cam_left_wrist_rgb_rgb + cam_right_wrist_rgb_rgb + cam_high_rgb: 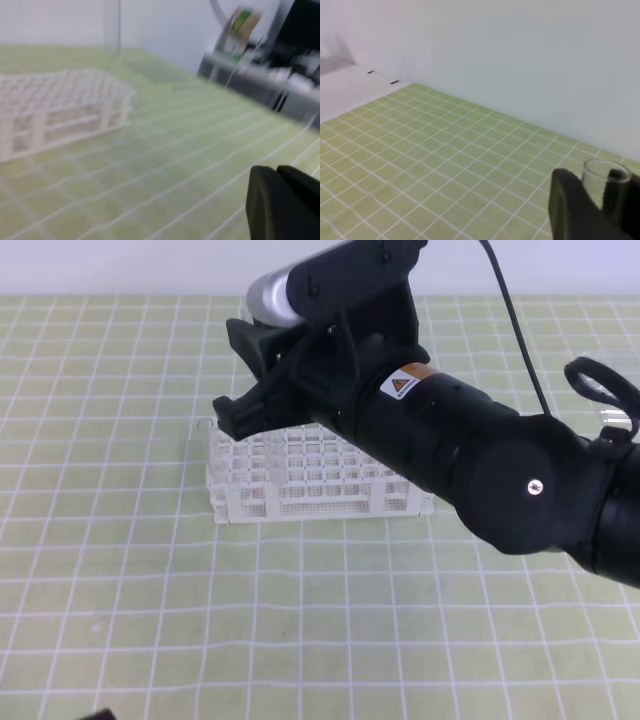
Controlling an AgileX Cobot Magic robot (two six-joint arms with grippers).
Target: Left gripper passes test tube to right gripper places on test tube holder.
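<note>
The test tube (605, 192) is sitting upright between the right gripper (595, 205) fingers, open rim poking up, so that claw is clamped on it. From overhead the arm is hanging over the white test tube holder (300, 485) on the green grid mat (120, 570). The left gripper (280, 205) is pinched closed, gripping nothing, low over the mat.

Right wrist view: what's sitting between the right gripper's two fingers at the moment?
The test tube: its clear open rim stands upright between the right gripper's black fingers, seen in the right wrist view.
</note>
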